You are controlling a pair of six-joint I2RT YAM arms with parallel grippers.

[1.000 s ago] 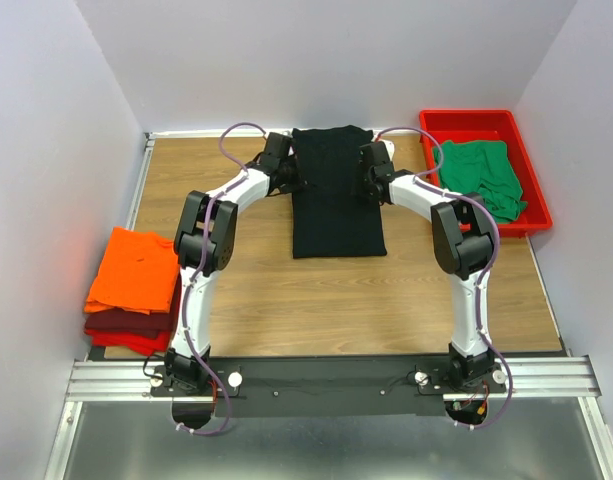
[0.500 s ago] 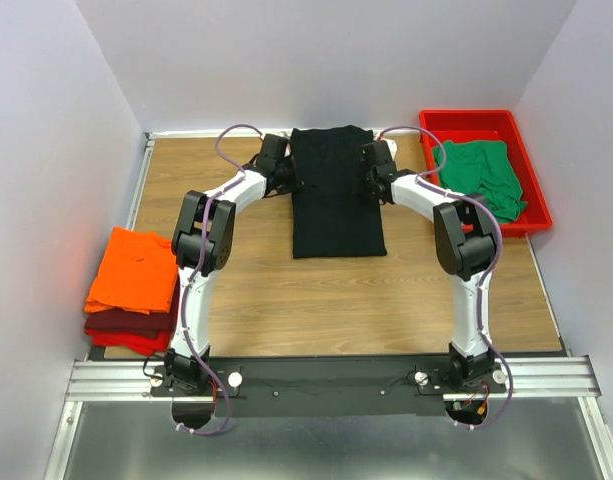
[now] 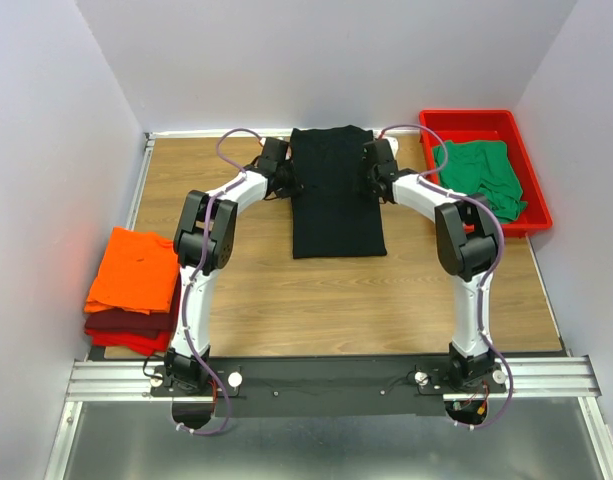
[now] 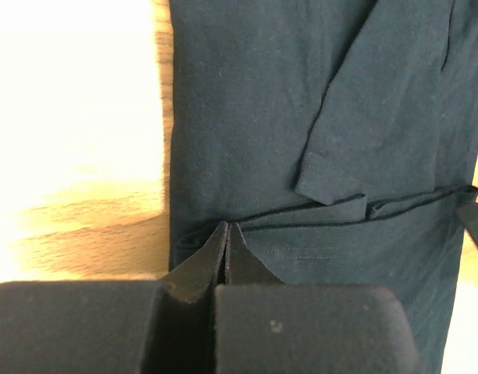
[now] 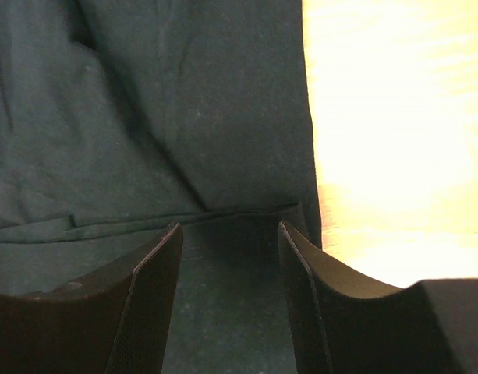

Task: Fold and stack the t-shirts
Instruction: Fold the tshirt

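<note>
Five shirts: one black t-shirt (image 3: 336, 205) between two grippers; one green t-shirt (image 3: 483, 176) in one red tray (image 3: 466, 117) right of the right gripper (image 3: 370, 180); one orange t-shirt (image 3: 136, 270) atop one dark red t-shirt (image 3: 121, 322) and one bright red t-shirt, left of the left gripper (image 3: 286, 180).

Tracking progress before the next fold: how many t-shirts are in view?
5: black t-shirt spread at centre; green t-shirt in the red tray; orange t-shirt atop the left stack; dark red t-shirt beneath it; bright red t-shirt at the bottom. More may hide underneath.
</note>
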